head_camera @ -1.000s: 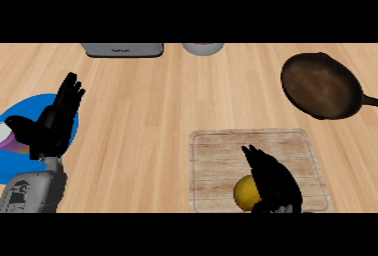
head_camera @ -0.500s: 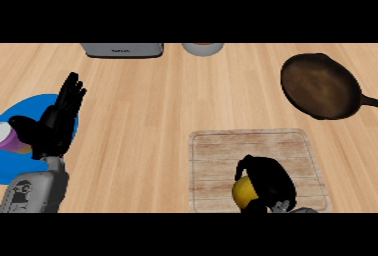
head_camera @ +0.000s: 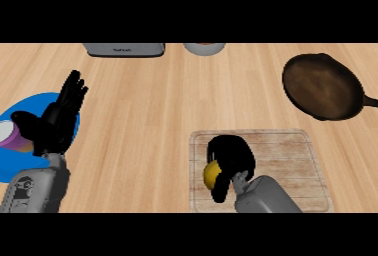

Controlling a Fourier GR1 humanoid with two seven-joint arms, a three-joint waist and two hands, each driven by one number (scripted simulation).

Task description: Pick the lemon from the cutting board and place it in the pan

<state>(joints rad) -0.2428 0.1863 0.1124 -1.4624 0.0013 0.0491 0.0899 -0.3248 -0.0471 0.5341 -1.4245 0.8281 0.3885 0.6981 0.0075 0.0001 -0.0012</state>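
A yellow lemon [head_camera: 211, 174] lies on the pale wooden cutting board [head_camera: 288, 150] at the lower middle. My right hand [head_camera: 233, 156] is curled over the lemon, fingers wrapped round its top and side, so only its left edge shows. The dark round pan [head_camera: 322, 86] sits at the upper right with its handle running off the right edge. At the left my left hand [head_camera: 57, 117] rests open, fingers pointing up, over a blue plate.
A blue plate [head_camera: 29, 107] lies at the left edge with a purple cup [head_camera: 13, 136] on it. A grey appliance [head_camera: 123, 48] and a grey bowl [head_camera: 204, 48] stand along the far edge. Bare wooden counter spans the middle between board and pan.
My right hand's fingers went from straight over the board to curled round the lemon. The left hand stayed where it was.
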